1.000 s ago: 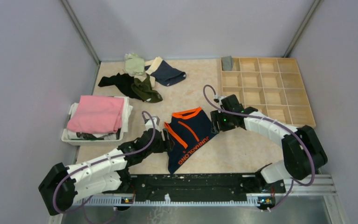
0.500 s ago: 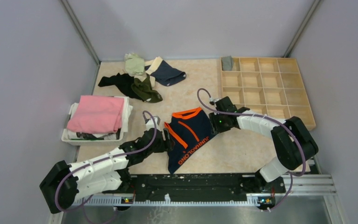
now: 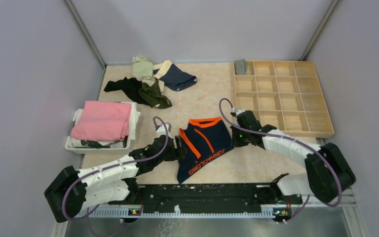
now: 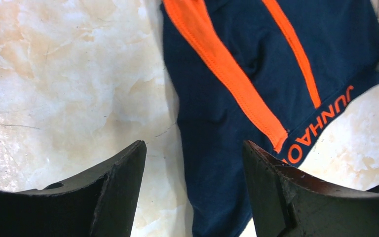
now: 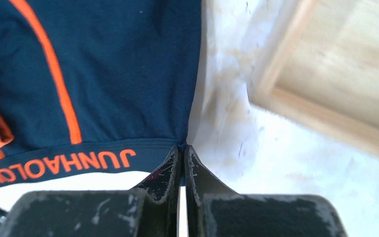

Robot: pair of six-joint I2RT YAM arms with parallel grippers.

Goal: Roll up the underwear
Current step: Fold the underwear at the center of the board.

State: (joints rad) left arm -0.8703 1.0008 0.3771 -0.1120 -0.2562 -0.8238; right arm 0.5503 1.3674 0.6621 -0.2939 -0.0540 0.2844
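Shifted rightward since a second ago, the navy underwear (image 3: 205, 145) lies mid-table, its waistband corner pinched in our right gripper (image 5: 181, 150) near the wooden tray (image 3: 233, 81). Our left gripper (image 4: 192, 153) straddles its left edge, fingers spread over open tabletop (image 3: 256, 165).

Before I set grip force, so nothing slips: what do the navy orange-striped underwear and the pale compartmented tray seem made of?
Navy orange-striped underwear: soft matte knit, likely cotton blend; stitched seams, limp wrinkles. Pale compartmented tray: light wood, apparently unvarnished; dull surface, faint grain.
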